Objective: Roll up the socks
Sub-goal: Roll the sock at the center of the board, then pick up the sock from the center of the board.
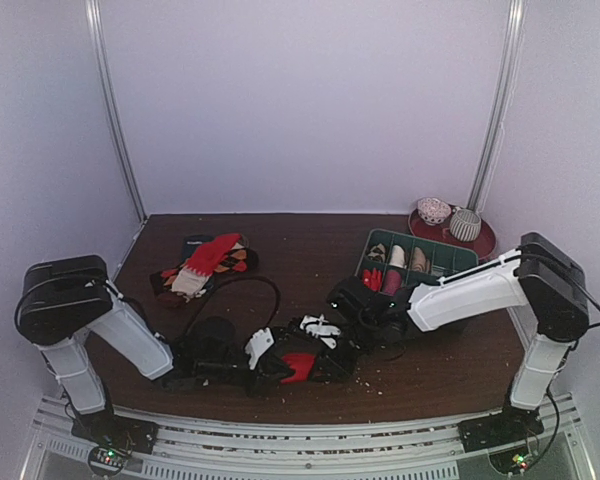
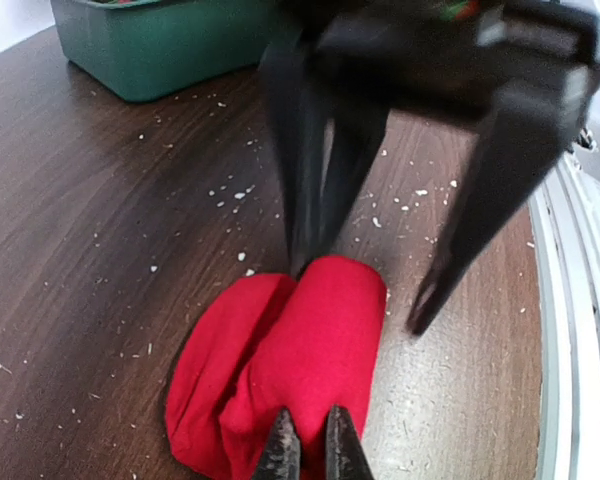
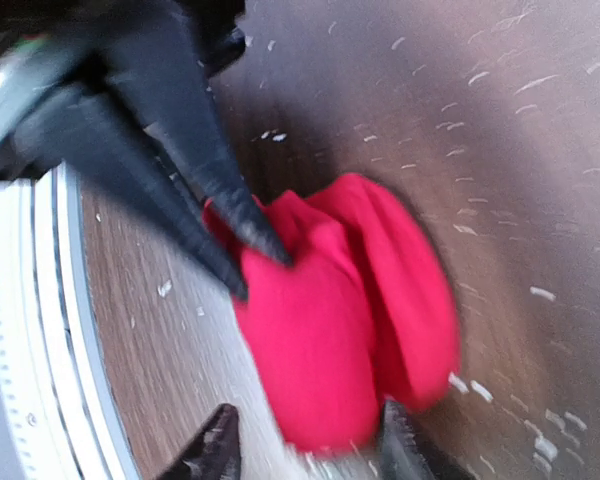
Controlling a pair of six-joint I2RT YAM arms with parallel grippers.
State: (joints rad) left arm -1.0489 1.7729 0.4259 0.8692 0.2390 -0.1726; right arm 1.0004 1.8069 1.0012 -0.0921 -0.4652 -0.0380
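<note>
The red sock (image 1: 300, 366) lies as a folded bundle near the table's front edge. In the left wrist view (image 2: 300, 360) my left gripper (image 2: 312, 445) is shut, its tips pinching the bundle's near end. My right gripper (image 3: 310, 450) is open and straddles the opposite end of the red sock (image 3: 350, 320), one fingertip on each side. In the top view the left gripper (image 1: 283, 371) and the right gripper (image 1: 320, 358) meet over the sock. I cannot pick out the plain tan-brown sock.
A pile of mixed socks (image 1: 205, 262) lies at the back left. A green divided bin (image 1: 460, 258) with rolled socks stands at the right, behind it a red plate (image 1: 485, 242) with patterned crockery. White lint specks dot the wood. The metal rail (image 2: 580, 300) runs along the front edge.
</note>
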